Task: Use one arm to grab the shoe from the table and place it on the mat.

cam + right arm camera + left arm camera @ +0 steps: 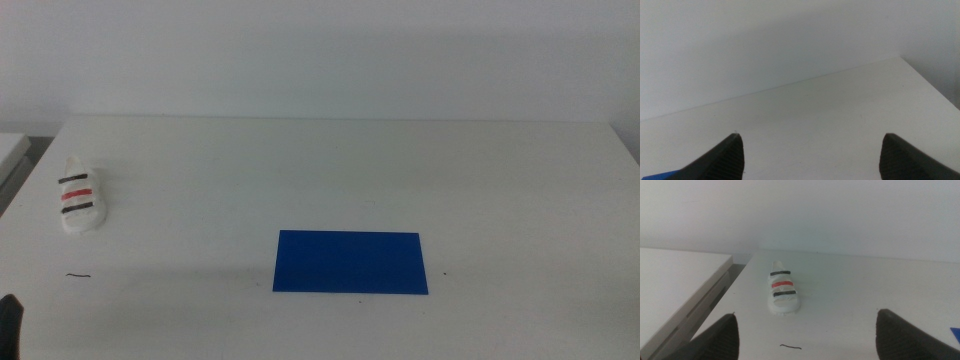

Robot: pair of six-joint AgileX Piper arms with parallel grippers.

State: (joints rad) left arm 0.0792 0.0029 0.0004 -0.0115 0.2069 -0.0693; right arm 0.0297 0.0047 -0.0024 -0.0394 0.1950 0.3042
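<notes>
Shoe (80,203) lies at the far left of the table (350,170), near its left edge, and well apart from the mat (350,262), which sits flat toward the front middle. From my left gripper (805,345) the shoe is straight ahead and a little to one side of centre, framed between my two jaws. Those jaws stand wide apart and hold nothing. In the middle view only a dark sliver of my left gripper (10,318) shows at the bottom left corner, so I judge this arm to be the nearer one by a good margin.

The shoe's long axis runs roughly away from me, front to back on the table, with its two black straps and one red strap crossing it sideways. I judge that closing across the narrow width, at the straps, suits my jaw line better than trying to span its length. One end of the white sole faces my wrist camera.

My right gripper (810,165) waits on the other side, also spread wide and empty, looking over bare tabletop toward the far right corner, with a thin blue sliver of mat at the edge of its view.

The tabletop is plain white and smooth. A small dark squiggle (78,275) lies on it between me and the shoe. Behind is a plain pale wall, and a second pale surface (675,280) stands beside the table's left edge.
</notes>
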